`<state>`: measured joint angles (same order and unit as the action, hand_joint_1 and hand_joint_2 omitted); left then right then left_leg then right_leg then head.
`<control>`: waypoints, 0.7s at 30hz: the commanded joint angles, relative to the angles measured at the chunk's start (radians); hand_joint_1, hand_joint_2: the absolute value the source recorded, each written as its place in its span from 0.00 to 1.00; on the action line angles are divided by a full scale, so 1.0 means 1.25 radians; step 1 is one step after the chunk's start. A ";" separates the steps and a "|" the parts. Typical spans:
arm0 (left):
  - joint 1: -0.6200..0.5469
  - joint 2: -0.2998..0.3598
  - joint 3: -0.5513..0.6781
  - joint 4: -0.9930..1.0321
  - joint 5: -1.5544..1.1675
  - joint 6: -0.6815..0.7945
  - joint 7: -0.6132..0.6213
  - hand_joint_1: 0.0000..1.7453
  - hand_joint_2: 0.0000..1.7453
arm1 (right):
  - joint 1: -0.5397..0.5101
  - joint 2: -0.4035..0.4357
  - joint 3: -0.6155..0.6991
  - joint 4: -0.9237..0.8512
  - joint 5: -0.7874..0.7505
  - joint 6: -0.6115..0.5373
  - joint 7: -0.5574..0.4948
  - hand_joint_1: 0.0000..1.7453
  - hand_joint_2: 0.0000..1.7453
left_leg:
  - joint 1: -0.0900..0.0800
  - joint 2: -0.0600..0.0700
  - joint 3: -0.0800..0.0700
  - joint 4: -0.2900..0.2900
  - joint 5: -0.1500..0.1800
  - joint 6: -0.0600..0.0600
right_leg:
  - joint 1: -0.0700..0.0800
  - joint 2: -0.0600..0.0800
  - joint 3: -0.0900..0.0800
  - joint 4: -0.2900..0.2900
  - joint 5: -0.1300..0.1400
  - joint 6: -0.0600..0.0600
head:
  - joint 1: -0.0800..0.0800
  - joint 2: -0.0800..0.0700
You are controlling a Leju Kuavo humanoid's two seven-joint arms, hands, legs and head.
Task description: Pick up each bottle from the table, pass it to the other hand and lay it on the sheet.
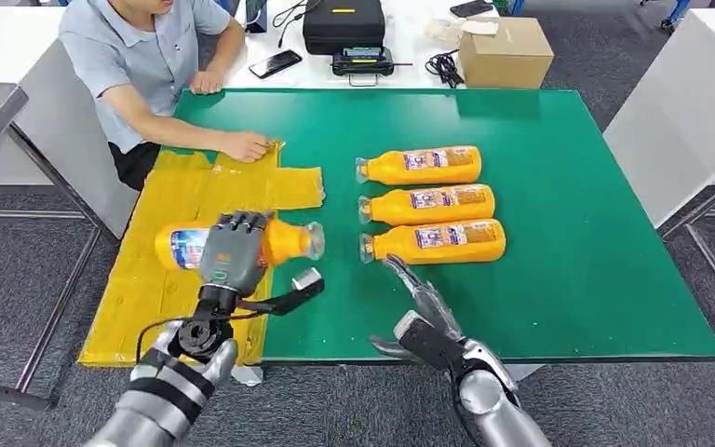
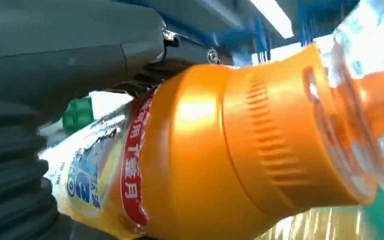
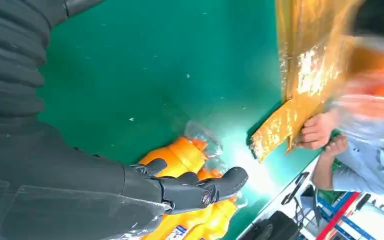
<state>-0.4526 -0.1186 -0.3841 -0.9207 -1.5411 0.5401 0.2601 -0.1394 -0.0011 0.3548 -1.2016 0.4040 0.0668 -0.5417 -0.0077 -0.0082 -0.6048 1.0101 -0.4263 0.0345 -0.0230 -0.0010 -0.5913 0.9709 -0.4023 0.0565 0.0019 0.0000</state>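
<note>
— Left hand?
— Wrapped over an orange plastic bottle, held above the crinkled yellow sheet. Long axis across the table, clear cap toward the green table mat.
— Label?
— Blue-and-white panel, red band with Chinese characters, legible only up close at the wrist.
— Right hand?
— Empty, fingers spread, near the closest of three more orange bottles lying in a row, caps toward the sheet.
— Beyond?
— Person's hand pressing the sheet's far edge.

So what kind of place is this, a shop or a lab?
Most likely a robot test lab or workshop: a green-covered table with orange plastic bottles laid in a row, a black equipment case with cables on the white bench behind, and a seated person holding down the yellow sheet.
</note>
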 commanded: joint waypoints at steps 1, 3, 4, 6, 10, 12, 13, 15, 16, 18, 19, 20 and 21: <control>-0.150 0.034 0.005 0.303 0.021 -0.040 -0.014 1.00 1.00 | -0.037 0.016 0.000 0.045 0.002 0.011 0.007 0.00 1.00 | 0.002 0.002 0.003 0.000 -0.001 -0.002 | 0.002 0.001 0.003 0.000 -0.001 -0.003 | -0.001 0.000; -0.165 0.030 0.024 0.335 0.024 -0.071 -0.004 1.00 1.00 | -0.035 0.019 -0.001 0.042 0.002 0.013 0.008 0.00 1.00 | 0.001 0.000 0.001 0.000 -0.001 -0.002 | 0.001 0.000 0.001 0.000 -0.001 -0.002 | 0.000 0.000; -0.168 0.032 0.027 0.339 0.021 -0.068 -0.003 1.00 1.00 | -0.033 0.020 -0.001 0.041 0.003 0.014 0.009 0.00 1.00 | 0.002 0.000 0.003 0.001 -0.002 -0.002 | 0.002 0.000 0.003 0.000 -0.001 -0.003 | 0.000 0.000; -0.172 0.031 0.038 0.346 0.020 -0.061 -0.006 1.00 1.00 | -0.027 0.020 -0.002 0.038 0.003 0.014 0.009 0.00 1.00 | 0.002 0.001 0.003 0.000 -0.002 -0.002 | 0.002 0.001 0.003 0.000 -0.001 -0.003 | 0.000 0.000; -0.175 0.022 0.032 0.355 0.008 -0.067 -0.021 1.00 1.00 | -0.027 0.019 -0.003 0.041 0.003 0.015 0.009 0.00 1.00 | 0.002 0.000 0.002 0.001 -0.001 -0.002 | 0.002 0.000 0.002 0.000 -0.001 -0.002 | 0.000 0.000; -0.176 0.017 0.029 0.362 0.005 -0.070 -0.024 0.71 1.00 | -0.030 0.019 0.001 0.044 0.003 0.019 0.008 0.00 1.00 | 0.002 0.000 0.002 0.001 -0.002 -0.002 | 0.002 0.000 0.002 0.000 -0.001 -0.003 | 0.000 0.000; -0.178 0.009 0.034 0.369 0.013 -0.084 -0.033 0.60 1.00 | -0.030 0.020 0.001 0.043 0.004 0.019 0.008 0.00 1.00 | 0.002 0.000 0.002 0.001 -0.001 -0.002 | 0.002 0.000 0.002 -0.001 -0.001 -0.002 | 0.000 0.000; -0.181 -0.001 0.039 0.374 0.026 -0.104 -0.051 0.02 1.00 | -0.029 0.019 0.002 0.042 0.004 0.019 0.009 0.00 1.00 | 0.002 0.001 0.002 0.001 -0.002 -0.002 | 0.002 0.001 0.003 0.000 -0.001 -0.002 | 0.000 0.000; -0.182 -0.005 0.044 0.376 0.036 -0.119 -0.060 0.00 1.00 | -0.029 0.018 0.002 0.041 0.005 0.020 0.009 0.00 1.00 | 0.001 0.000 0.001 0.000 -0.001 -0.001 | 0.001 0.000 0.001 0.000 -0.001 -0.002 | 0.000 0.000; -0.183 -0.008 0.043 0.378 0.038 -0.129 -0.065 0.00 1.00 | -0.028 0.018 0.002 0.040 0.005 0.020 0.009 0.00 1.00 | 0.001 -0.001 0.001 0.001 -0.001 -0.002 | 0.002 -0.001 0.002 0.000 -0.001 -0.002 | 0.000 0.000; -0.183 -0.008 0.043 0.378 0.038 -0.129 -0.065 0.00 1.00 | -0.028 0.018 0.002 0.040 0.005 0.020 0.009 0.00 1.00 | 0.001 -0.001 0.001 0.001 -0.001 -0.001 | 0.001 -0.001 0.001 0.000 -0.001 -0.002 | 0.000 0.000; -0.191 -0.008 0.037 0.389 0.043 -0.169 -0.089 0.00 1.00 | -0.028 0.017 0.003 0.038 0.006 0.023 0.009 0.00 1.00 | 0.001 -0.001 0.001 0.000 -0.001 -0.001 | 0.001 -0.001 0.001 0.000 -0.001 -0.001 | 0.000 0.000; -0.193 -0.008 0.041 0.390 0.054 -0.186 -0.097 0.00 1.00 | -0.028 0.017 0.003 0.036 0.007 0.023 0.009 0.00 1.00 | 0.001 0.000 0.001 0.001 -0.001 -0.002 | 0.002 0.000 0.002 0.000 -0.001 -0.002 | 0.000 0.000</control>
<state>-0.6208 -0.1068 -0.3483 -0.5489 -1.4988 0.3967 0.1869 -0.1459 0.0210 0.3548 -1.2009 0.4089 0.0866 -0.5341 -0.0079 -0.0094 -0.6058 1.0102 -0.4263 0.0345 -0.0230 -0.0015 -0.5922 0.9708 -0.4026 0.0566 0.0015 0.0000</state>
